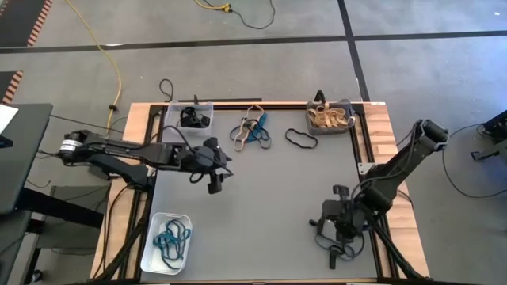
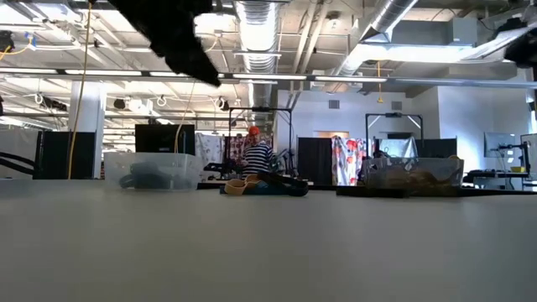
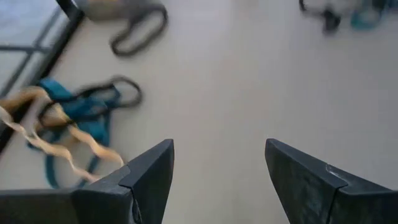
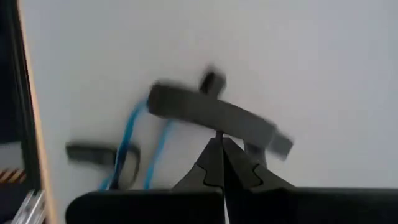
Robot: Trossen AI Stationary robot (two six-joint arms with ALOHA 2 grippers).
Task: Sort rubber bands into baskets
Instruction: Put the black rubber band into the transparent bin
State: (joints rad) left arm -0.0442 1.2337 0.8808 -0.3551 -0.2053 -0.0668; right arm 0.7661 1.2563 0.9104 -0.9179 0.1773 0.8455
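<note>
Matt, smooth grey top on the bench [image 1: 261, 206], pale bare wood at its edges. See-through glossy plastic on the clear basket [image 1: 190, 115]; smooth white plastic on the white basket [image 1: 150, 245], holding soft teal-blue rubber bands [image 1: 171, 239]. The left gripper [image 3: 217, 180] shows dark matt plastic fingers [image 3: 152, 177], smooth.

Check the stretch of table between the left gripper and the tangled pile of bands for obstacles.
Nothing visible blocks it. The open left gripper hangs over bare grey table, and the mixed pile lies just beyond, near the far edge.
</note>
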